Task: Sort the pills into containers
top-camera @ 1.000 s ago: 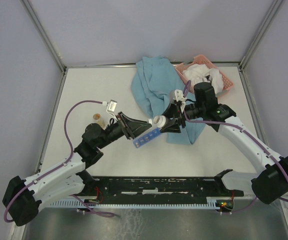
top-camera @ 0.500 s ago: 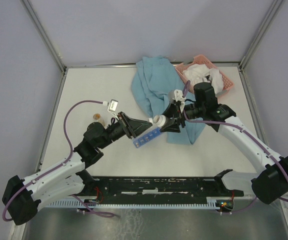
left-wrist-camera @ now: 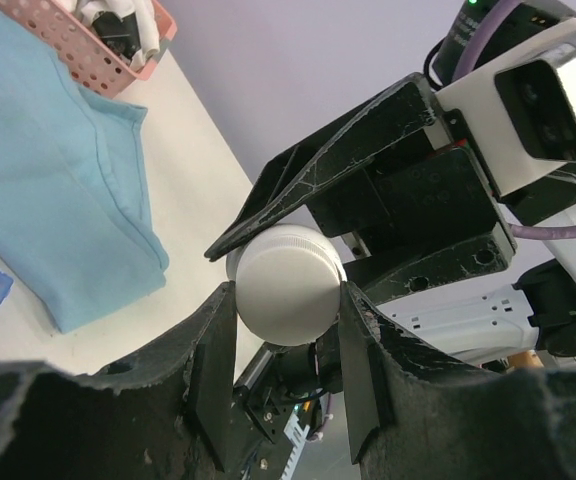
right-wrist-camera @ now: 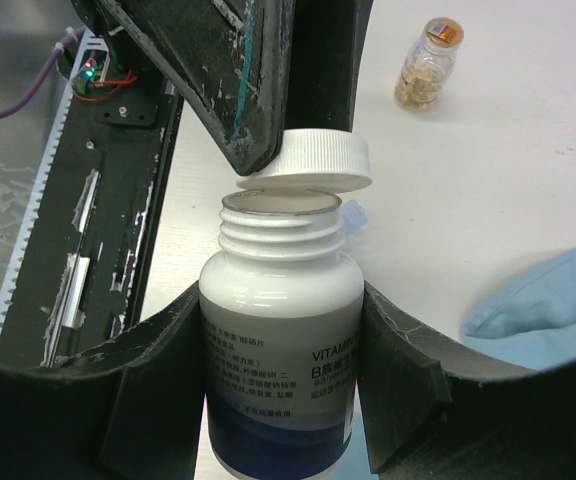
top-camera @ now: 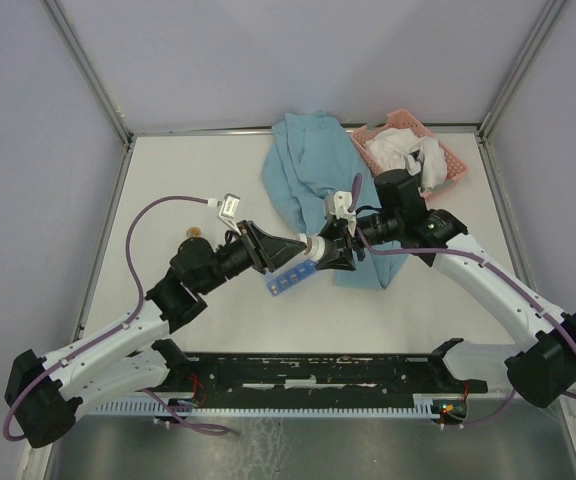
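My right gripper [right-wrist-camera: 283, 300] is shut on a white vitamin bottle [right-wrist-camera: 283, 330] with a blue label, its threaded neck bare. My left gripper [left-wrist-camera: 286, 300] is shut on the white cap [left-wrist-camera: 288, 295], which sits just off the bottle's neck in the right wrist view [right-wrist-camera: 313, 160]. In the top view both grippers meet at the cap [top-camera: 313, 245], above the blue organiser strip [top-camera: 290, 278]. A small glass vial [right-wrist-camera: 428, 65] of tan pills stands on the table at the left [top-camera: 194, 236]. What is in the bottle is hidden.
A light blue cloth [top-camera: 308, 170] lies behind the grippers and under the right arm. A pink mesh basket [top-camera: 446, 160] with white cloth stands at the back right. A black rail [top-camera: 318, 375] runs along the near edge.
The right wrist has turned a little and the meeting point has stayed about in place. The cap and bottle stay gripped over the strip.
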